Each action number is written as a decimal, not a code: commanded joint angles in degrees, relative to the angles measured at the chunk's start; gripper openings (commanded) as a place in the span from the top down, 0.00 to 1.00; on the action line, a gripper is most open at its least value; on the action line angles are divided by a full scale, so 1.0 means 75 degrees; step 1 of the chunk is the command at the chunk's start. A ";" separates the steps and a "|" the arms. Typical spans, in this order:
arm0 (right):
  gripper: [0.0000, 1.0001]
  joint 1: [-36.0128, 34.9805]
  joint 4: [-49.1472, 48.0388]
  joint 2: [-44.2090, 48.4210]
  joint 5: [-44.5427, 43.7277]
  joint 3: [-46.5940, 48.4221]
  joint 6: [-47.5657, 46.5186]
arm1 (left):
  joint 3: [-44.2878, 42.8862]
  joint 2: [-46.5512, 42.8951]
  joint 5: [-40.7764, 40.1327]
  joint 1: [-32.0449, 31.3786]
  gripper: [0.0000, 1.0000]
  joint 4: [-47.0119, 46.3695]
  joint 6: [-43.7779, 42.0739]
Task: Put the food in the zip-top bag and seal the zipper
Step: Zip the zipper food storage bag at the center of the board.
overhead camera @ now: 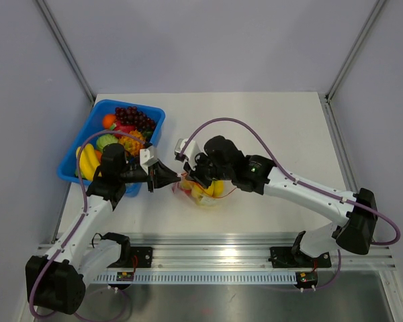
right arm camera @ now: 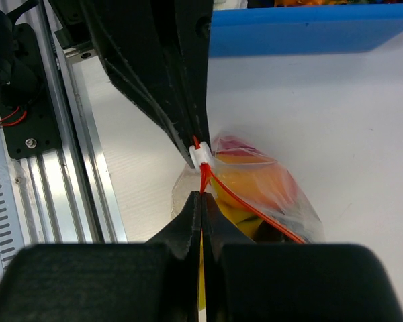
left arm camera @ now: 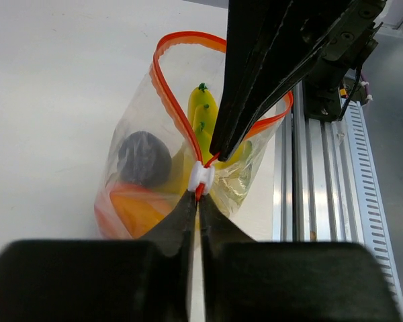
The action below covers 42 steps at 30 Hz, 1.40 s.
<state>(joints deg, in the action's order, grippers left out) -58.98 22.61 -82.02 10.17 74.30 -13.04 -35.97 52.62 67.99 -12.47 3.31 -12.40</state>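
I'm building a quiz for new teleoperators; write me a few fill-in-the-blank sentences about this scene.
The left gripper and right gripper are both ___ on the zipper. The slider between them is ___. Past the slider, the mouth of the zip-top bag is ___. The tray is ___.
Missing: shut, white, open, blue.

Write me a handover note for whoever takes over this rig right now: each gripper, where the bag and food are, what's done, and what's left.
Left gripper: shut on the zipper, right beside the white slider.
Right gripper: shut on the zipper on the slider's other side.
Zip-top bag: between the two arms, with food inside (yellow, orange and dark pieces).
Blue tray: more fruit in it.
Done: food is in the bag.
Left: the mouth gapes open beyond the slider, so the zipper is not yet sealed.
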 commanded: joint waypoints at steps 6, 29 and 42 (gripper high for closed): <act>1.00 0.0130 -0.0355 0.0377 0.0108 0.0101 0.0133 | 0.0119 -0.0078 -0.0030 0.0022 0.58 -0.0604 0.0224; 0.70 0.0188 0.0607 0.0459 0.0190 0.0593 -0.0441 | 0.0236 -0.0055 -0.0041 0.0022 1.00 -0.1003 0.0529; 0.68 0.0177 0.1214 -0.0442 0.0763 0.1693 -0.1156 | 0.0319 -0.0207 -0.0158 0.0034 1.00 -0.1039 0.0506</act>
<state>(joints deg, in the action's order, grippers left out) -58.00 29.98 -83.57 13.41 83.40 -19.14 -33.85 52.53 67.05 -12.47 -1.74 -7.70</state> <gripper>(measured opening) 0.318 0.002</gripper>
